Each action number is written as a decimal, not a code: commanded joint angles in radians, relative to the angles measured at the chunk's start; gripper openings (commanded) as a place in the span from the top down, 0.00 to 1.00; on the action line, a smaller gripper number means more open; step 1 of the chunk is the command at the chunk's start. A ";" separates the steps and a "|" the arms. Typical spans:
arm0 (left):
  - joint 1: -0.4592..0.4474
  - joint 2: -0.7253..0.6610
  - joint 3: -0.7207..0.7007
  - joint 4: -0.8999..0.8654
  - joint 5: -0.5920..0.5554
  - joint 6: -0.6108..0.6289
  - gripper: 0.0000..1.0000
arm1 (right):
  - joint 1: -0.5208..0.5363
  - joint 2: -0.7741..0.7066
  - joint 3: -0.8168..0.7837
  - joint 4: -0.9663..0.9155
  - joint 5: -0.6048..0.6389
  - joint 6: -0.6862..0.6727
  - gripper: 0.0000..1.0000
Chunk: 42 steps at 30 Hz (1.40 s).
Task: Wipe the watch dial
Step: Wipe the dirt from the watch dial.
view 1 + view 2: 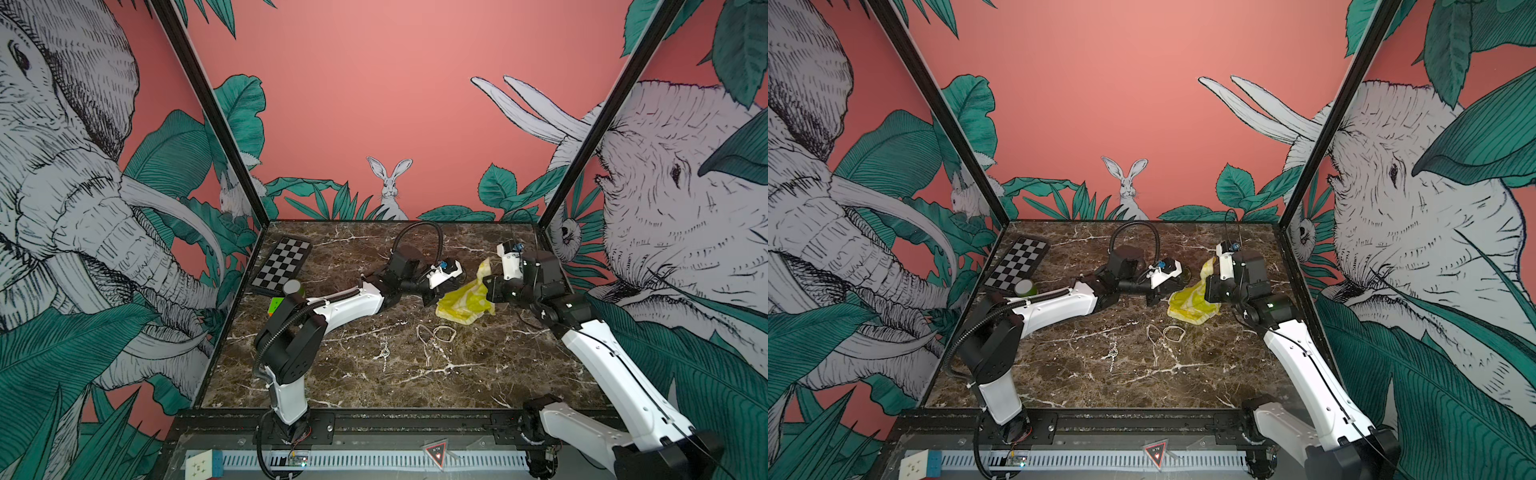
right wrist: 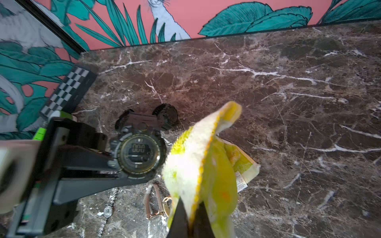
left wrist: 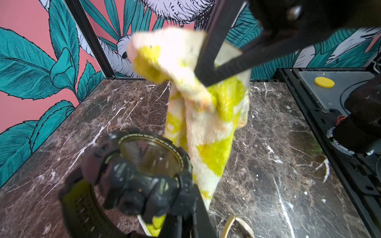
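Black watch up close, blurry, clamped in left gripper, far-middle of marble table. Right gripper pinched tight on yellow cloth, which hangs just beside the dial; contact unclear. Top views: watch hidden behind the gripper.

Yellow cloth crowds the watch; tan strap lies near, front tabletop open
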 commanded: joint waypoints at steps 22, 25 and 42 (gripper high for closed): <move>-0.005 -0.017 0.032 0.157 0.044 -0.073 1.00 | -0.014 0.169 -0.078 0.351 -0.392 0.166 1.00; -0.005 -0.030 0.023 0.184 0.030 -0.070 1.00 | -0.013 0.177 -0.081 0.306 -0.363 0.144 1.00; -0.006 -0.067 -0.013 0.254 -0.030 -0.072 1.00 | -0.006 0.168 -0.037 -0.003 -0.037 -0.009 1.00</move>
